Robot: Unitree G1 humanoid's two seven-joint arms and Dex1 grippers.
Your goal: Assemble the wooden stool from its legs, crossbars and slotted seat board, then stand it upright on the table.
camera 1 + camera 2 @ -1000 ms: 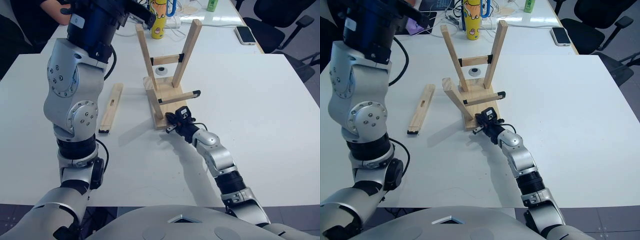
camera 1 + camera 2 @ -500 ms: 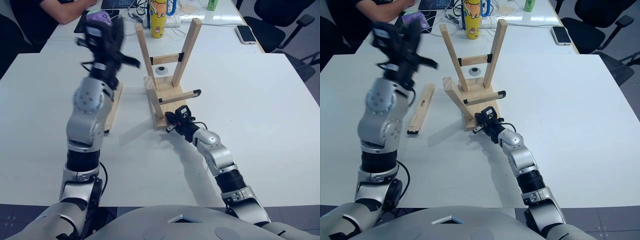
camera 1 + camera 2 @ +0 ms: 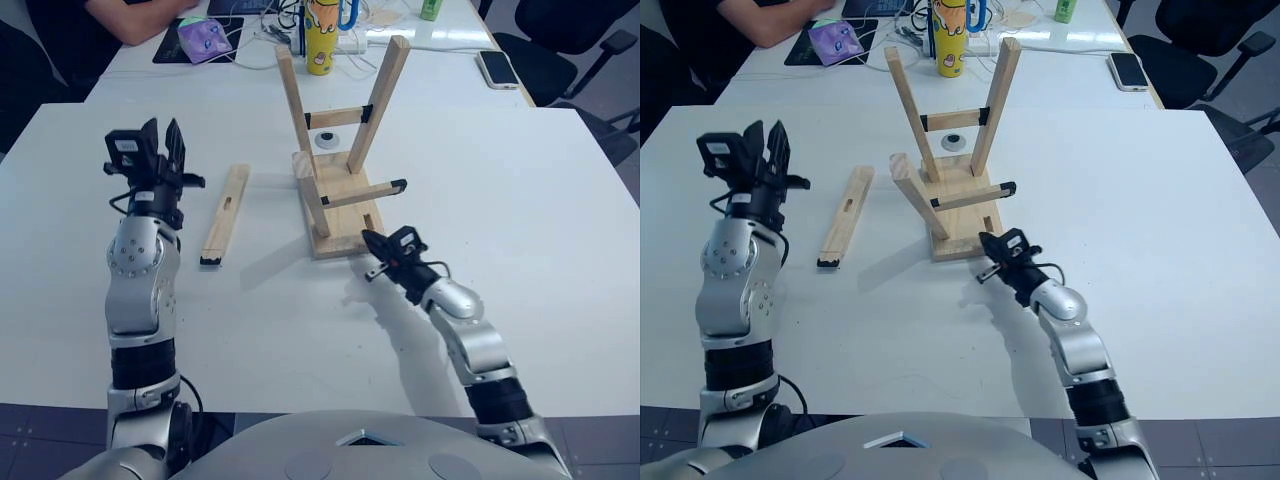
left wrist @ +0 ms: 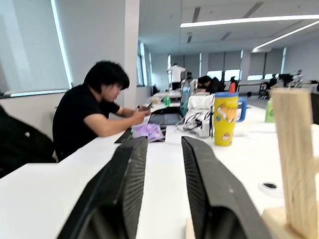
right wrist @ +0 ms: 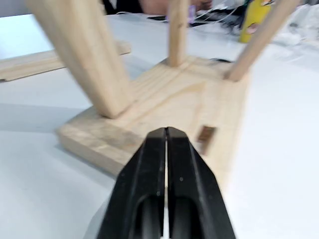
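Three legs w/ crossbars are already standing up out of the slotted seat board, which is lying face-down mid-tabletop. The fourth leg is lying loose to the board's left, near but not touching. So the step in hand is prob. fetching that leg. The left claw is hovering above the tabletop further left, fingers parted a little and holding nothing. It's needing to come down, straddle the leg across its narrow width near the middle, and close square so the piece isn't twisting. The right claw is sitting closed tight and empty, tip pointing at the board's near-right corner. It's v. close, but I can't tell whether it's touching. The open slot is lying just ahead of it. That claw is best used low there, bracing the board while the leg is going in.
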